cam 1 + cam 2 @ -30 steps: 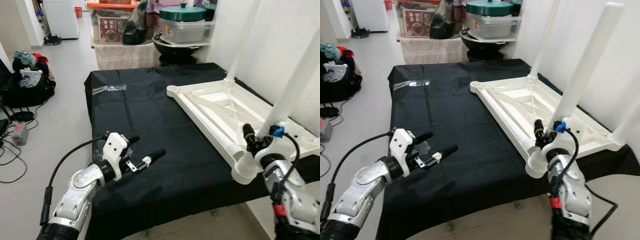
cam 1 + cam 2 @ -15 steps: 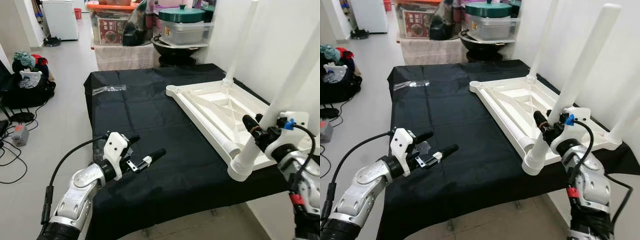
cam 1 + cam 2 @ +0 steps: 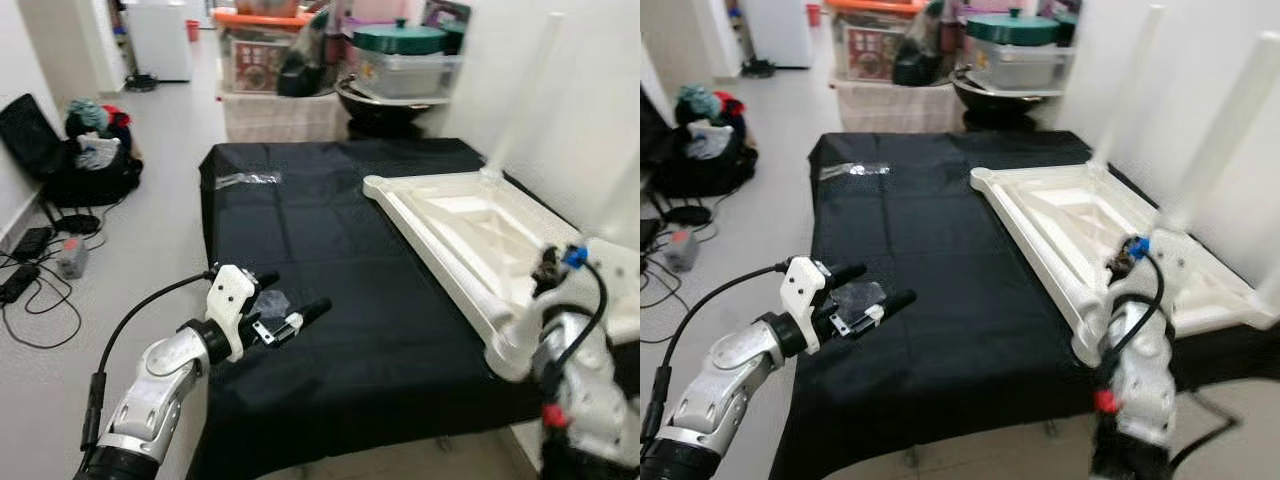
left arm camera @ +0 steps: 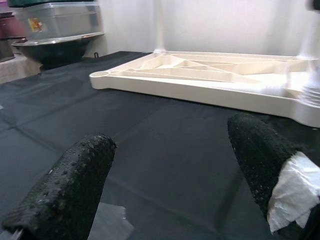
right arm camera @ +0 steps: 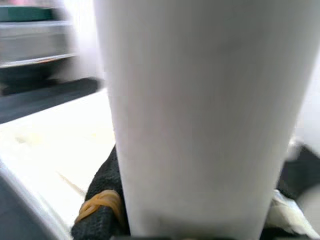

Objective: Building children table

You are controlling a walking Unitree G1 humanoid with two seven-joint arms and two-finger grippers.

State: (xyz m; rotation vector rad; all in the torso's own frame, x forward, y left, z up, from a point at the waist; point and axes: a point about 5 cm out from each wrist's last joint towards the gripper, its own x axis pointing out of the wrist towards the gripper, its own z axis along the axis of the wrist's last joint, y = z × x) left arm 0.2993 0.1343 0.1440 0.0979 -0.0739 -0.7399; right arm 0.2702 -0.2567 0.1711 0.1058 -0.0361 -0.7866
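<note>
Children's table top (image 3: 1110, 235) lies inverted on black-covered surface (image 3: 930, 290); looks rigid, light, slick plastic. Right hand (image 3: 1127, 258) pinches white leg (image 5: 200, 115) low near its socket, the steadiest hold. Left hand (image 3: 285, 312) spread, empty.

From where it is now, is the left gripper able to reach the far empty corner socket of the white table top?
Probably not. The left gripper hovers open over the near left part of the black cloth, while that socket lies well ahead on the white table top. Nothing blocks the way, but the robot would likely have to step closer.

Even, bright indoor light; head views motion-blurred, right wrist view badly out of focus.
</note>
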